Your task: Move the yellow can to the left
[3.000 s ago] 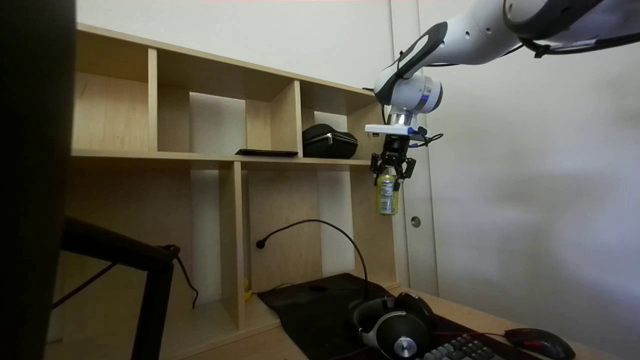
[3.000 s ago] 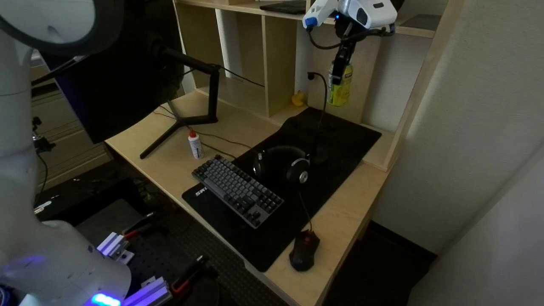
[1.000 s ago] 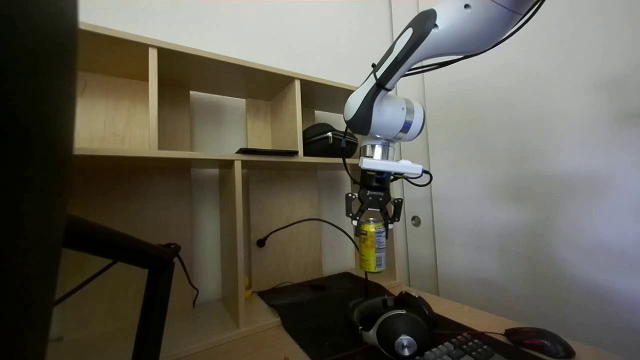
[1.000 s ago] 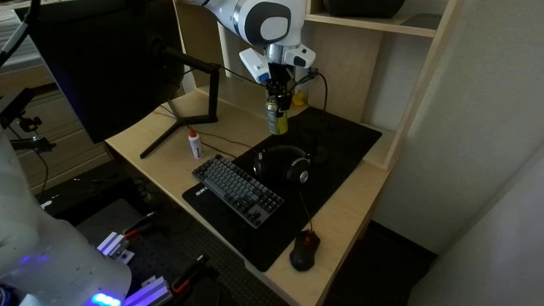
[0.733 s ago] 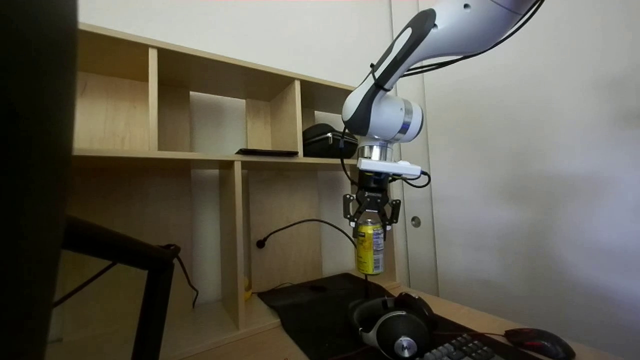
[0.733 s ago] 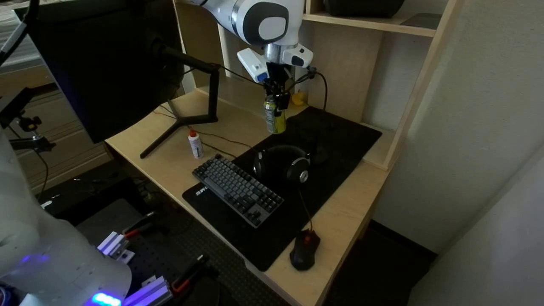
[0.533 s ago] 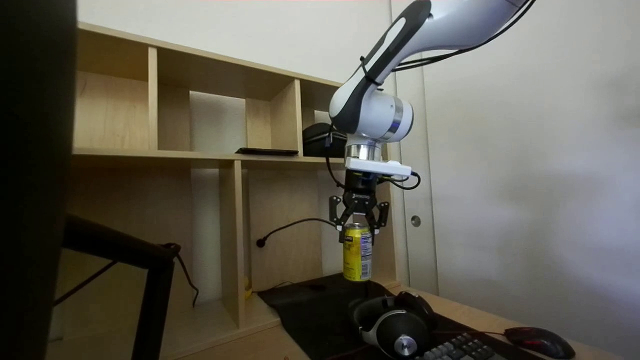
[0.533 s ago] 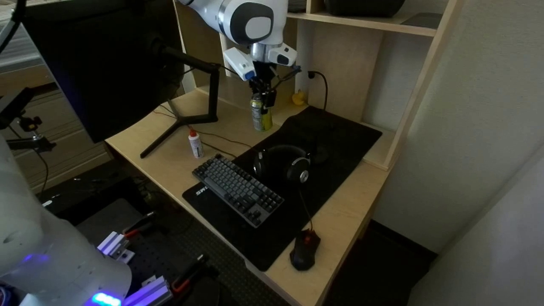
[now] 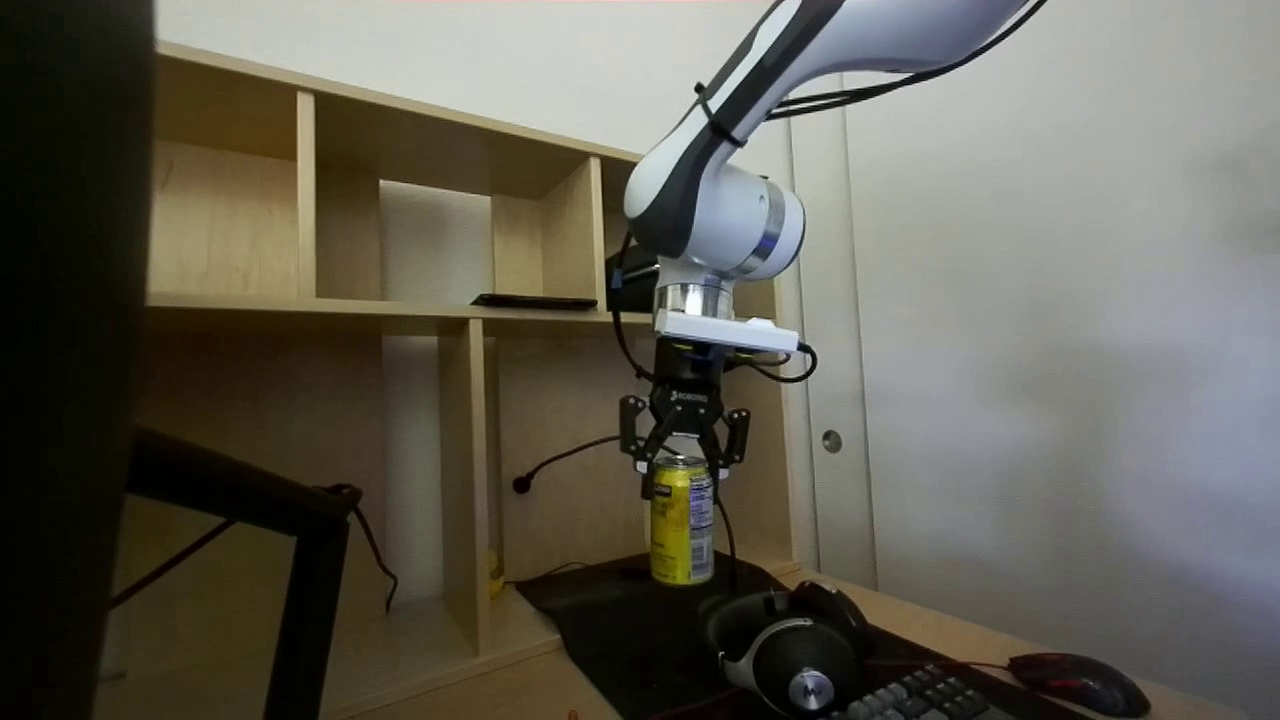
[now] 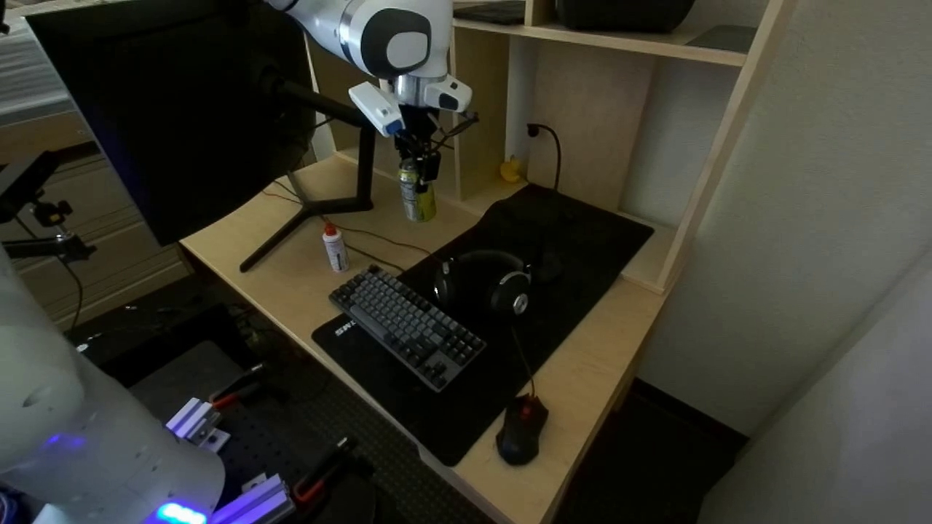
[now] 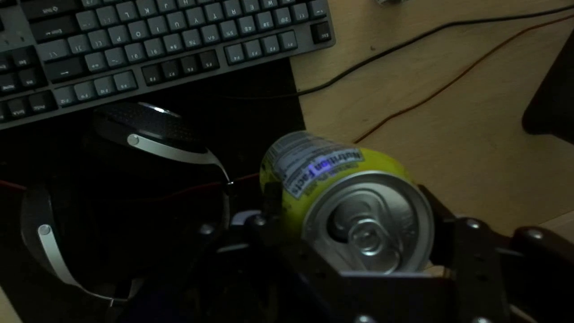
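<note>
Pincer (image 9: 682,481) closed against both sides of yellow can (image 9: 680,535), lower centre of an exterior view; can upright, held above counter (image 9: 530,690); headphones (image 9: 800,660) lower right.

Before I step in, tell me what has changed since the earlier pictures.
The hand has carried the yellow can left and lower in both exterior views. The can is gripped in every picture; nothing was newly taken or let go. The headphones, keyboard, mouse and red-capped bottle stayed put.
</note>
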Available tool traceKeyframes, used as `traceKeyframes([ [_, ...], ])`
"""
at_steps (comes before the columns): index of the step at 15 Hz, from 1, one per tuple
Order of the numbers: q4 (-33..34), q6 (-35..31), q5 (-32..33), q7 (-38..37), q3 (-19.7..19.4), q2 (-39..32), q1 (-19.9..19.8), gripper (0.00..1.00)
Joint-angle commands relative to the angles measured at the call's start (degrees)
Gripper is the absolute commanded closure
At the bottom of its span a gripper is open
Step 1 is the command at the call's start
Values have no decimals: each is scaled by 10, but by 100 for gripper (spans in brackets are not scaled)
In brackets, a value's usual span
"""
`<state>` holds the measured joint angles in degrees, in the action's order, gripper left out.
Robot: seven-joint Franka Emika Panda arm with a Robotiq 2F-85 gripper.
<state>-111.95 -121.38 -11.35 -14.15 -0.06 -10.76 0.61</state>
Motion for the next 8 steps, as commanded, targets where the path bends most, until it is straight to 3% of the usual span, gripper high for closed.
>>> traceKeyframes([
  [1, 19, -6, 1, -11, 3, -28, 6, 55],
  [8, 109, -72, 21, -81, 5, -158, 44, 55],
])
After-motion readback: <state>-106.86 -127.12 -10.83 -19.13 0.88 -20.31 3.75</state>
